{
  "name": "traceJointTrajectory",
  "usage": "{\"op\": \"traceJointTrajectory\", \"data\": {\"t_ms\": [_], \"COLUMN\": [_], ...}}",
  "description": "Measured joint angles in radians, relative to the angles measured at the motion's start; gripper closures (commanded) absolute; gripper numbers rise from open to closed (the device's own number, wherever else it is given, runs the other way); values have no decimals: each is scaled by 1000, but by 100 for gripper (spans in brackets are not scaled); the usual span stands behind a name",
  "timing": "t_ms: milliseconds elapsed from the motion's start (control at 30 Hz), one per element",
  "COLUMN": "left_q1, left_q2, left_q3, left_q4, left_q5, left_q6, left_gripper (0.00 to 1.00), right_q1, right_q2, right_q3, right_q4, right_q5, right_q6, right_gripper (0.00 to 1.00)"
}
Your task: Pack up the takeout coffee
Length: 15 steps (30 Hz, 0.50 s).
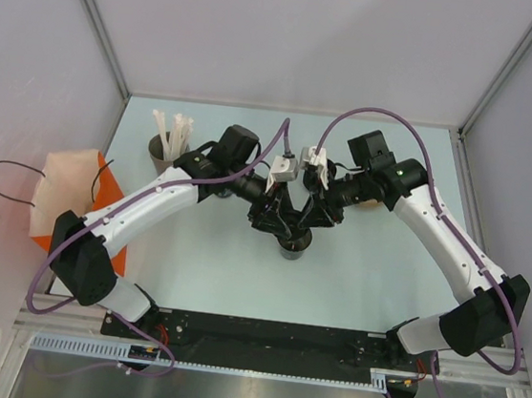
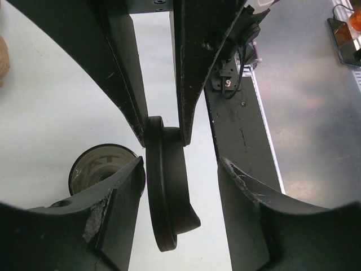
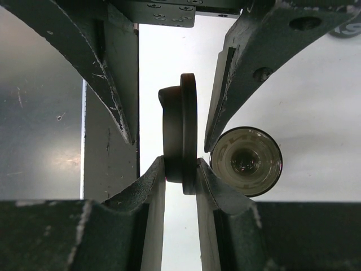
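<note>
**Right gripper pinching lid above open cup; left gripper not yet gripping**

Right gripper [image 3: 180, 169] was clamped on the black round lid [image 3: 180, 113], which it held on edge, rim up, at the middle of the table [image 1: 352, 286]. Left gripper [image 2: 179, 169] faced it from the left, its jaws standing apart on either side of the same lid. One finger was close against the lid and the other had a clear gap, so there was no grip yet.

The black cup [image 1: 291, 247] stood upright on the table below the two grippers, slightly to the near side. Its mouth was open, the inside was visible in both wrist views, and it was not touching the lid.

An orange and tan bag [image 1: 66, 181] with black loop handles lay at the left edge of the table, well apart from the cup. The grey cup of white straws [image 1: 161, 153] stood at far left, untouched.

Judgement: the step in hand is lidding, with bagging to come after. The lid appears to be in mid-handover or being re-gripped between the arms.

Next move: one gripper must take sole hold of the lid, turn it flat, and centre it over the cup rim. It then presses down evenly while the cup is kept from tipping. A tilted lid would seat on one side only.
</note>
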Motion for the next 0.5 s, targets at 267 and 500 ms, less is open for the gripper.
{"op": "traceJointTrajectory", "data": {"t_ms": [267, 500], "left_q1": [3, 7], "left_q2": [0, 1], "left_q3": [-9, -21], "left_q4": [39, 58], "left_q5": [6, 3], "left_q6": [-35, -52], "left_gripper": [55, 74], "right_q1": [0, 3], "right_q2": [0, 0], "right_q3": [0, -9], "right_q4": [12, 14], "right_q5": [0, -3], "right_q6": [3, 7], "right_gripper": [97, 89]}}
